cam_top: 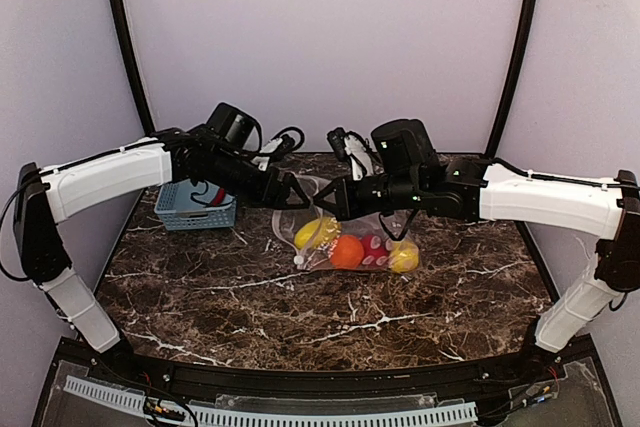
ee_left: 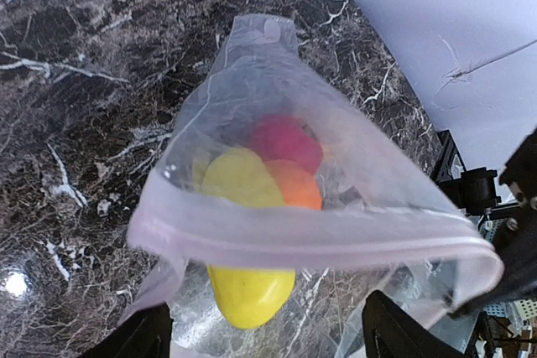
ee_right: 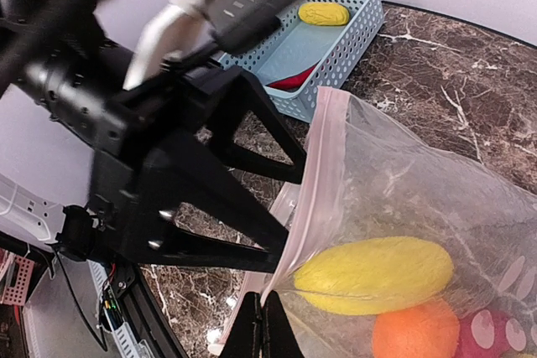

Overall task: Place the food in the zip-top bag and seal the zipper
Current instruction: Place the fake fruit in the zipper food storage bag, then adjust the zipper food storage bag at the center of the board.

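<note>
Just ahead of the left tool (ee_left: 264, 339), whose jaws stand wide and hold nothing, the bag (ee_left: 352, 173) presents its mouth, the pink zipper (ee_left: 319, 249) stretched across in front of them. Opposite, the right tool (ee_right: 263, 333) is pinched tight on the bag's mouth edge, holding it up while the loaded bottom appears to rest on the worktop (cam_top: 300, 317). Inside sit a yellow piece (ee_left: 243, 180), an orange ball (ee_right: 415, 334) and a round red piece (ee_left: 287, 142). Beside the left tool's wrist, a basket (ee_right: 357, 35) holds another yellow piece (ee_right: 324, 12) and a chili (ee_right: 294, 81). That film looks thin, limp and slippery, so I'd grip the stiffer zipper strip.
</note>
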Controlling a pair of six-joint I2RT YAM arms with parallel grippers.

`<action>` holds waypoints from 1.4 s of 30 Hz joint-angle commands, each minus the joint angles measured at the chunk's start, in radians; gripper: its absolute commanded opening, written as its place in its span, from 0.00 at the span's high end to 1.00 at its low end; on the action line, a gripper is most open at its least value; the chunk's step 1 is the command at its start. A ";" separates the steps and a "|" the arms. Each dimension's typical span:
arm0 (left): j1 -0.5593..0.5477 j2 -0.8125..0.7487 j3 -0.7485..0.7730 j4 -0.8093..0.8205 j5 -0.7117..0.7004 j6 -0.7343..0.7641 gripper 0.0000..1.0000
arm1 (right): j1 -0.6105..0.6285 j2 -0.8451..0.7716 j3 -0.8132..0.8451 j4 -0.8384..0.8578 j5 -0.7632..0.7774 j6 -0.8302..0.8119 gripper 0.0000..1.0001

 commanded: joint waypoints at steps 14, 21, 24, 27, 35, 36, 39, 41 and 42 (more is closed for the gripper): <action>-0.001 -0.303 -0.410 0.239 -0.077 -0.220 0.18 | 0.009 -0.012 0.022 0.016 0.025 0.018 1.00; -0.001 -0.277 -0.495 0.360 -0.026 -0.298 0.30 | 0.008 -0.019 0.019 0.017 0.029 0.021 1.00; -0.001 -0.277 -0.506 0.405 0.007 -0.317 0.46 | 0.009 -0.020 0.023 0.013 0.037 0.021 1.00; -0.002 -0.272 -0.497 0.420 0.013 -0.316 0.60 | 0.009 -0.017 0.035 -0.001 0.051 0.025 1.00; -0.003 -0.252 -0.302 0.428 0.034 -0.233 0.99 | -0.008 -0.028 0.123 -0.113 0.116 -0.002 1.00; -0.003 -0.250 -0.275 0.431 0.033 -0.225 0.99 | -0.014 -0.034 0.146 -0.136 0.145 -0.014 1.00; -0.003 -0.216 -0.124 0.430 0.072 -0.211 0.99 | -0.041 -0.050 0.241 -0.223 0.214 -0.057 1.00; -0.003 -0.194 -0.047 0.436 0.116 -0.218 0.99 | -0.071 -0.060 0.293 -0.283 0.247 -0.068 1.00; -0.003 -0.190 -0.013 0.443 0.134 -0.222 0.99 | -0.086 -0.068 0.311 -0.304 0.257 -0.066 1.00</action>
